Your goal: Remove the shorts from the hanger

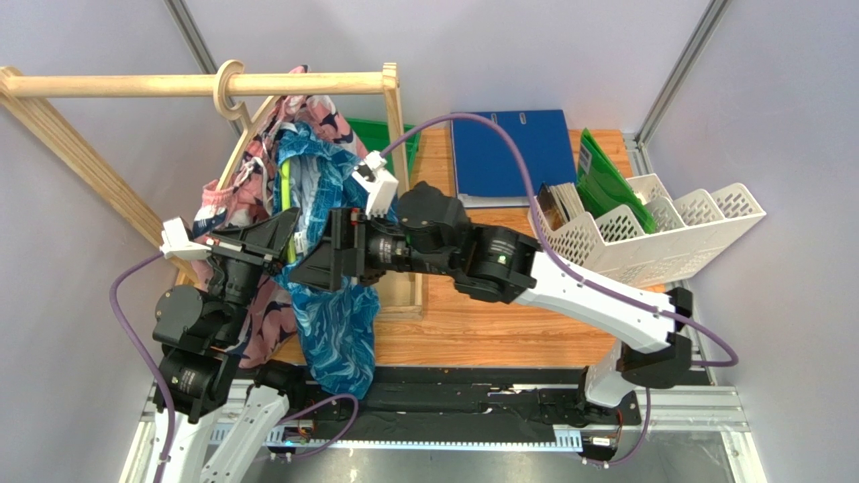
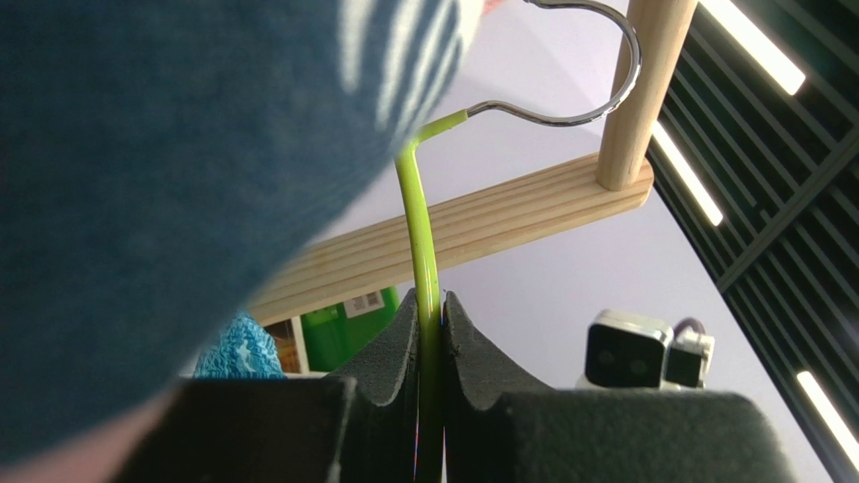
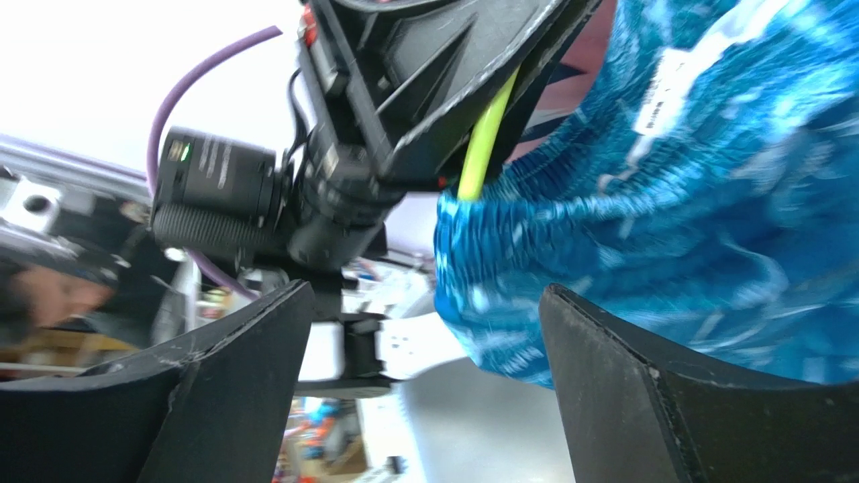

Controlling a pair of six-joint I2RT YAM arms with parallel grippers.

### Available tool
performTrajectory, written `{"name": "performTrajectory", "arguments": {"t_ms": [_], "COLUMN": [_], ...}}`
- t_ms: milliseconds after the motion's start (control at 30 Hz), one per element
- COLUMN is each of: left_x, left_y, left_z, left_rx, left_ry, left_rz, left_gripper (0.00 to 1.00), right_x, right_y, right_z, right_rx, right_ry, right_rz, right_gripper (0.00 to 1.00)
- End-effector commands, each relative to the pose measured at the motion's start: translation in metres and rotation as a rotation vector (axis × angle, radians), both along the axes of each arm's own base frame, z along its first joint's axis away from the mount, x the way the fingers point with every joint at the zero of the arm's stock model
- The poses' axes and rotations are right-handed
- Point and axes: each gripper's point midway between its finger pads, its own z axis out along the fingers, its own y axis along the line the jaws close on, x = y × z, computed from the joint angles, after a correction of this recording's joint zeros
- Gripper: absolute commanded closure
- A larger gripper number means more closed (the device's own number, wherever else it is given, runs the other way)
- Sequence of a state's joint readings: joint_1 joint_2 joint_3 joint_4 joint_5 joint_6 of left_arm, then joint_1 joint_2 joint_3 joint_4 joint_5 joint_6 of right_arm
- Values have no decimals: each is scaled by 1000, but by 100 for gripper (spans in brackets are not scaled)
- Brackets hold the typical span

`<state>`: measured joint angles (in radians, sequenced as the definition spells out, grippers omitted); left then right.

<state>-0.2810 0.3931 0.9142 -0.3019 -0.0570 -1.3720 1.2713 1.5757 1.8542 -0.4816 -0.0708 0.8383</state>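
The blue-teal shorts (image 1: 335,322) hang from a lime-green hanger (image 1: 289,196) beside the pink shorts (image 1: 224,198) under the wooden rail. My left gripper (image 1: 285,233) is shut on the green hanger bar (image 2: 421,252); its metal hook (image 2: 580,113) curves beside the wooden post (image 2: 645,81). Dark blurred fabric (image 2: 151,201) covers the left of that view. My right gripper (image 1: 321,257) is open, its jaws wide apart, right in front of the blue-teal shorts (image 3: 696,201), with one fingertip (image 3: 605,352) against the cloth. The hanger (image 3: 484,141) and my left gripper (image 3: 423,91) show behind it.
A wooden clothes rack (image 1: 202,85) stands at the back left on the wooden table (image 1: 484,322). A blue binder (image 1: 509,151), a green folder (image 1: 605,166) and a white slotted file rack (image 1: 655,226) lie to the right.
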Motion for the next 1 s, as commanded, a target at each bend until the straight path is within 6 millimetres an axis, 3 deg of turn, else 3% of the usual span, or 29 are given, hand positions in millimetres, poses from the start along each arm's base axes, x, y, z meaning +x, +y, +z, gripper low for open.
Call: {"name": "performTrajectory", "arguments": {"t_ms": [0,67,167,500,967], "left_x": [-16,-19,-22,-12,-15], "left_y": [6,8,12,2,-3], "left_z": [26,24,23,12,26], "left_rx": [47,74,90,85,102], "left_ry": [-135,-131,-141,-116,-170], "left_rz": [24,38,58,15,-8], "left_gripper": [100,100,100,100,100], "right_x": [-6,-2,3,15,9], "right_y": [23,27,27,12,18], "right_z": [10,4,-8,-8,-5], "right_rx": [73,63,38,37,36], "right_ry": [202,223,217,185,174], "right_rz": [33,15,-15,-100,-47], "right_gripper": [16,28,35,38,53]}}
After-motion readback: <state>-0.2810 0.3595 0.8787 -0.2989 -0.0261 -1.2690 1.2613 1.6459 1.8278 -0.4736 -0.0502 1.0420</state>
